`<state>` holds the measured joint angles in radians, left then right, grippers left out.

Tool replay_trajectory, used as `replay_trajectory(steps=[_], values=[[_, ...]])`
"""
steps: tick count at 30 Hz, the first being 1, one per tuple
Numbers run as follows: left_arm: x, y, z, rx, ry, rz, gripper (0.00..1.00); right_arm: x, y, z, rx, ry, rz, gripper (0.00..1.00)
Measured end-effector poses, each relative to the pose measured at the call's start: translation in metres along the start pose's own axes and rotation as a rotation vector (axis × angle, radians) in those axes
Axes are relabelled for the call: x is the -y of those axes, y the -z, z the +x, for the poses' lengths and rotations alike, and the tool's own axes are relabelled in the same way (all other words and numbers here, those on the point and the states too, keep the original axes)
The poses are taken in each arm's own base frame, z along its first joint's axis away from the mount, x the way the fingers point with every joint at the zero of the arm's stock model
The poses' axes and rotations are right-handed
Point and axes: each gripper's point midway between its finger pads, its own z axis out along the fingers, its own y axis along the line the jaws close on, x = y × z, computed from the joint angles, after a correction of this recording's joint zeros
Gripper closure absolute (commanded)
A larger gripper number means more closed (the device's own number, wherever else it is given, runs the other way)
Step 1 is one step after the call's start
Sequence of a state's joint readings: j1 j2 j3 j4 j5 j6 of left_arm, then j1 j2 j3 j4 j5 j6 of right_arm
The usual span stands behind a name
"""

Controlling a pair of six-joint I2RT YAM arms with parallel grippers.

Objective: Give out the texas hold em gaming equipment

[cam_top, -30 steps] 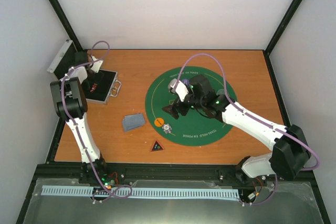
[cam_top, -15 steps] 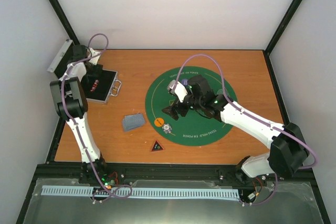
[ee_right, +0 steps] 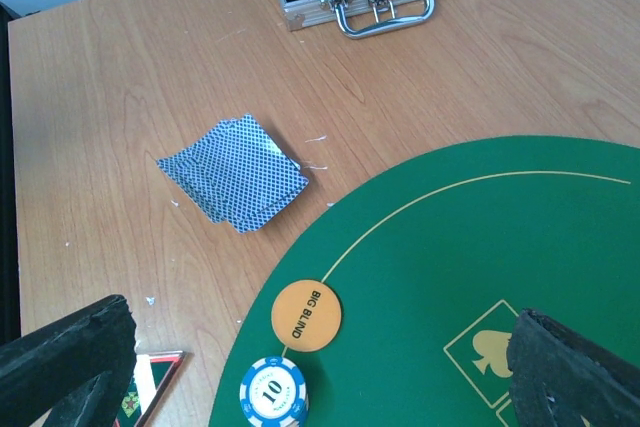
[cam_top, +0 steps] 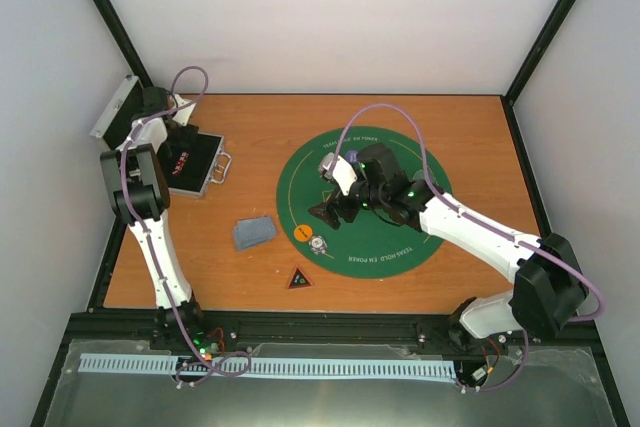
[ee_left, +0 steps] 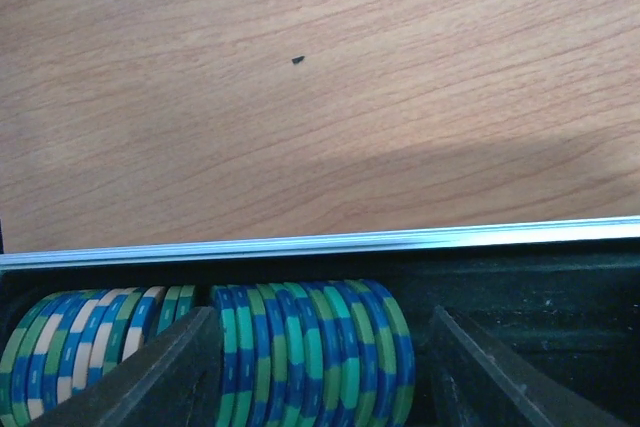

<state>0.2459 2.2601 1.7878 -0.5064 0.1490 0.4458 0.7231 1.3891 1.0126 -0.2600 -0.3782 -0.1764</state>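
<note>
Wooden table [cam_top: 460, 127] carries the round green mat [cam_top: 400, 247] on the right and the open silver case [cam_top: 205, 172] at far left. The left gripper [ee_left: 318, 372] is down in the case, jaws part open and straddling a block of green-and-blue chips [ee_left: 350, 342]. One finger sits in the split between that block and the neighbouring chips; the other shows a dark gap to the block, so it looks not yet clamped. The right gripper [ee_right: 320, 362] hangs over the mat edge, jaws wide apart and empty. Already laid out: fanned cards [ee_right: 235, 172] on bare wood, the orange BIG BLIND disc [ee_right: 306, 315] with a white 10 chip [ee_right: 272, 392] touching it, and the triangle [cam_top: 298, 278] nearer the bases. The chips stand on edge, faces pointing along the slot, and the row's long axis runs parallel to the case's silver rim. Likely best: squeeze along that axis, pads square on the end faces, then lift straight up so the block doesn't fan out.
</note>
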Motion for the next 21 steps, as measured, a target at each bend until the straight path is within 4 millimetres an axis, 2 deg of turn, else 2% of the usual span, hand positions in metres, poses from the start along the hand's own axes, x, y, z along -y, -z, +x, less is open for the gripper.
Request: replay_trajectory(steps=[10,16,21], values=[[-0.013,-0.011,0.019,-0.064,0.019,-0.043,0.38,0.0,-0.001,0.002,-0.009,-0.001,-0.002,0.0],[-0.014,-0.011,0.02,-0.054,0.023,-0.024,0.48,0.001,-0.004,0.0,-0.013,-0.002,-0.006,0.0],[-0.014,-0.011,0.016,-0.031,0.021,-0.007,0.52,0.002,-0.007,0.0,-0.02,-0.005,-0.007,0.0]])
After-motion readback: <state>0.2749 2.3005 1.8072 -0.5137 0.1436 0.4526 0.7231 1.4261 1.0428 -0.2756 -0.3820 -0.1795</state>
